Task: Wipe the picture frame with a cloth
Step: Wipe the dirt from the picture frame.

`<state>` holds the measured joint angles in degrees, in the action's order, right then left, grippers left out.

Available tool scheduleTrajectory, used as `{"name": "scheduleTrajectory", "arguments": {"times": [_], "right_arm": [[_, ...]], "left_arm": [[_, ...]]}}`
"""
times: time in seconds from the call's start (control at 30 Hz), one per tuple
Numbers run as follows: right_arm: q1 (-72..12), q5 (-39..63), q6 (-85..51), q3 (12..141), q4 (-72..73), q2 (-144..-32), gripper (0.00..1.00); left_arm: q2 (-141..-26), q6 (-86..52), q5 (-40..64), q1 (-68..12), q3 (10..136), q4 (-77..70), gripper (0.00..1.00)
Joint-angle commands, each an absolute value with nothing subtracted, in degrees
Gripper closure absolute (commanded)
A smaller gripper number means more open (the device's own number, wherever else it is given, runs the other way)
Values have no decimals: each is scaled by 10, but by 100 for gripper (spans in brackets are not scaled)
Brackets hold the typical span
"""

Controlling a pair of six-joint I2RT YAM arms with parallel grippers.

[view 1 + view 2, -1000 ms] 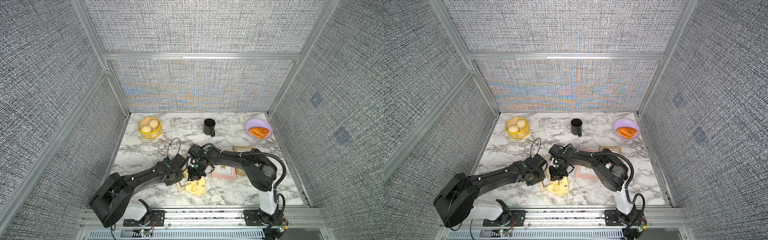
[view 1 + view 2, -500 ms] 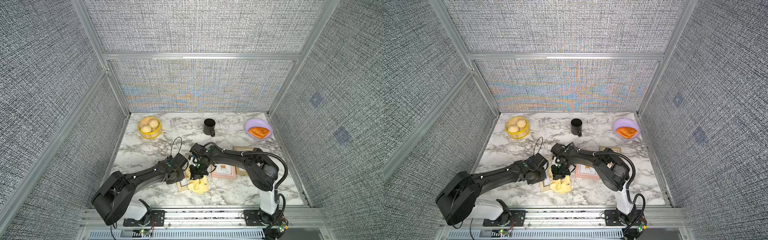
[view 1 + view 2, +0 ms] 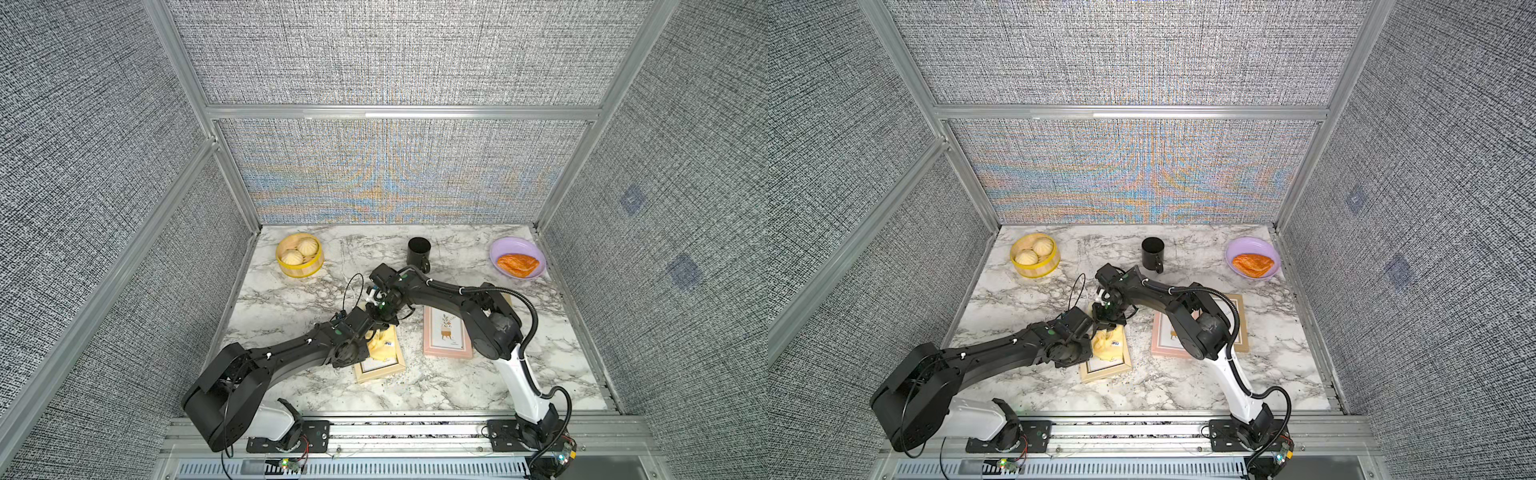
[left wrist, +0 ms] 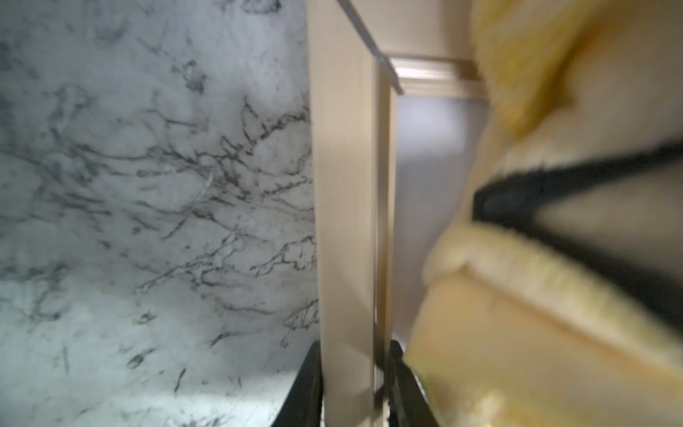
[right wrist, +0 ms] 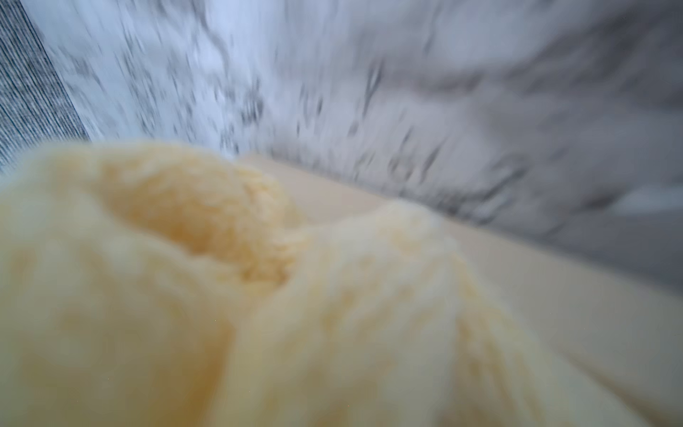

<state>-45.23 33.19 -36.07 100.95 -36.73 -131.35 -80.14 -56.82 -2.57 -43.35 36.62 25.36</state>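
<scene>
A light wooden picture frame [image 3: 379, 367] [image 3: 1105, 366] lies flat on the marble near the front. The pale yellow cloth [image 3: 383, 343] [image 3: 1108, 345] is bunched on its far half. My left gripper [image 4: 353, 369] is shut on the frame's side rail [image 4: 343, 185], one finger on each side of it, with the cloth [image 4: 536, 332] right beside. My right gripper [image 3: 384, 318] comes down onto the cloth from behind. Its fingers are buried in the fabric, which fills the right wrist view [image 5: 258, 295], with a strip of the frame [image 5: 554, 295] past it.
A pink frame [image 3: 446, 338] lies just right of the wooden one, and another wooden frame [image 3: 1239, 320] lies partly under the right arm. At the back stand a black mug [image 3: 418, 252], a bamboo steamer with buns [image 3: 299, 254] and a purple plate with an orange pastry [image 3: 517, 259].
The right gripper has dragged the cloth from the frame's near end toward its far end, uncovering the near part. The left gripper has kept its hold on the frame's side.
</scene>
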Motion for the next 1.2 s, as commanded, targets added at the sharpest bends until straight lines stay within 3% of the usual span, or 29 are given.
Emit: {"name": "scheduleTrajectory", "arguments": {"times": [0.0, 0.27, 0.4, 0.7, 1.03, 1.17], "right_arm": [[-457, 294, -348, 1006, -386, -1322, 100], [-535, 354, -348, 913, -365, -1301, 100], [-523, 323, -341, 882, -372, -1280, 100], [-431, 215, -330, 942, -413, -1281, 100], [-500, 273, -329, 1033, -432, -1356, 100], [-476, 237, -319, 1007, -442, -1342, 100]], "left_arm": [[-804, -550, -2, -434, 361, 254, 100], [-818, -549, -6, -434, 364, 244, 100], [-821, -548, -4, -433, 368, 244, 100], [-821, -546, -4, -433, 365, 245, 100], [-838, -540, -6, -433, 380, 248, 100], [-838, -547, -12, -432, 385, 264, 100]]}}
